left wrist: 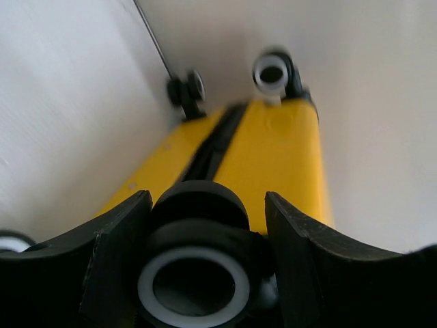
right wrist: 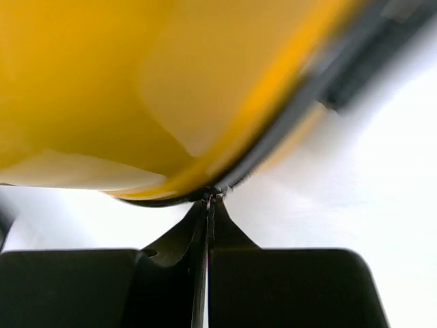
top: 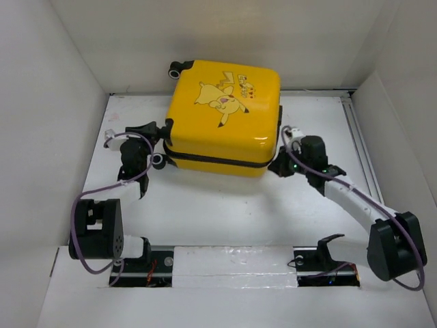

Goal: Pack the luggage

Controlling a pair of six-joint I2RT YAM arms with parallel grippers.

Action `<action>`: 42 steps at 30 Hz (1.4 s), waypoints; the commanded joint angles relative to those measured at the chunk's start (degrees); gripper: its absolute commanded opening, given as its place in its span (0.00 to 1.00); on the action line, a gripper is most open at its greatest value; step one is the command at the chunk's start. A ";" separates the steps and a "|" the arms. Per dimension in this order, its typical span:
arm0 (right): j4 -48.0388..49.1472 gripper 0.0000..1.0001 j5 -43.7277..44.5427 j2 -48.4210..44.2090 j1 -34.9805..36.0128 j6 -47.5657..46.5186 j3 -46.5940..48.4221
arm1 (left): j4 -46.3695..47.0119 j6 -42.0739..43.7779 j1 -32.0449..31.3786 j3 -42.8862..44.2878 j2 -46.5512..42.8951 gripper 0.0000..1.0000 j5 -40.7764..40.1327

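The luggage (top: 225, 116) is a yellow hard-shell suitcase with a Pikachu cartoon on top. It lies flat and closed at the back of the white table (top: 225, 212). My left gripper (top: 156, 158) (left wrist: 205, 205) is at its near-left corner, shut on a black-and-white wheel (left wrist: 194, 273) that fills the gap between the fingers. The yellow shell (left wrist: 280, 157) stretches away beyond it. My right gripper (top: 281, 164) (right wrist: 210, 198) is at the near-right corner, shut on a thin zipper pull at the black zipper trim (right wrist: 273, 154) under the shell (right wrist: 102, 89).
White walls enclose the table on the left, back and right. Two more wheels (left wrist: 273, 72) (left wrist: 186, 89) stick out at the suitcase's far end, close to the back wall. A rail (top: 358, 150) runs along the table's right edge. A black bracket (top: 329, 244) stands by the right arm's base.
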 commanded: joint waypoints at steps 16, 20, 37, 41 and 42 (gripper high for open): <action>16.45 0.00 20.01 -4.76 16.78 2.99 -2.19 | 2.98 3.83 -21.17 -6.79 -9.95 0.00 7.80; 13.55 0.00 12.29 -6.27 5.09 -0.52 4.75 | 0.18 5.32 -19.50 -7.32 -14.88 0.00 6.75; 24.11 0.00 9.45 -6.25 19.68 7.65 -7.46 | -0.01 5.94 -21.70 -6.79 -16.89 0.00 5.79; 21.19 0.00 6.22 -7.67 9.57 5.71 -1.66 | -3.62 9.46 -21.17 -6.27 -19.11 0.00 0.60; 21.19 0.00 5.16 -4.79 8.69 4.75 0.01 | -2.57 9.46 -21.17 -6.88 -18.58 0.00 0.60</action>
